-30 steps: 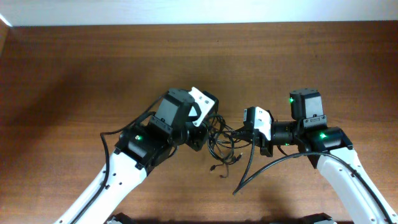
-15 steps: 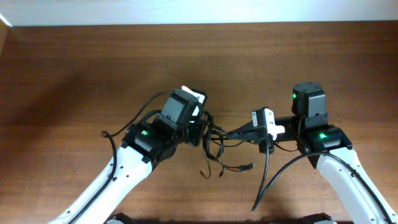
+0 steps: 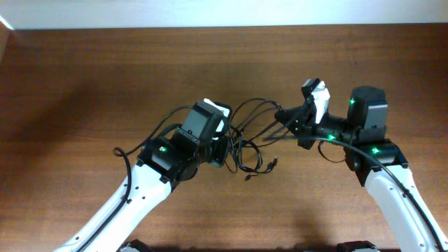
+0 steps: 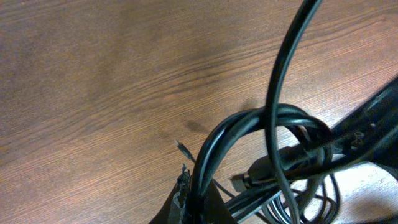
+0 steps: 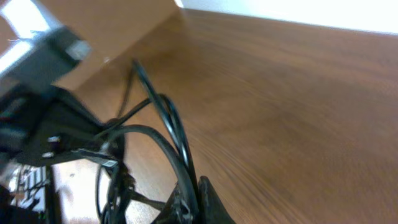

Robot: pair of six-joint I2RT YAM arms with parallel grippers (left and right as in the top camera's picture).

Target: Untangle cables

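The cables (image 3: 241,148) lie as 1 black tangle just right of the left gripper (image 3: 225,143), over the brown table (image 3: 105,77). That gripper's jaws are closed narrowly on the tangle's left edge. In the left wrist view the strands (image 4: 261,114) gather into 1 bundle that runs down into the fingertips (image 4: 186,202) at the bottom edge, with 1 loop curling up and right of them and a single strand arcing over it.

From the left gripper, several strands rise up and to the right in a bowed arc and meet the right gripper (image 3: 281,116), which sits further right and higher over the table. Its jaws are also closed on the cables: in the right wrist view 2 or 3 strands (image 5: 174,134) converge and vanish between the fingers (image 5: 205,199) at the bottom of the view.

Below and right of the left gripper, 2 loose ends (image 3: 264,168) with small plugs trail on the wood. The stretched strands do not touch the table.
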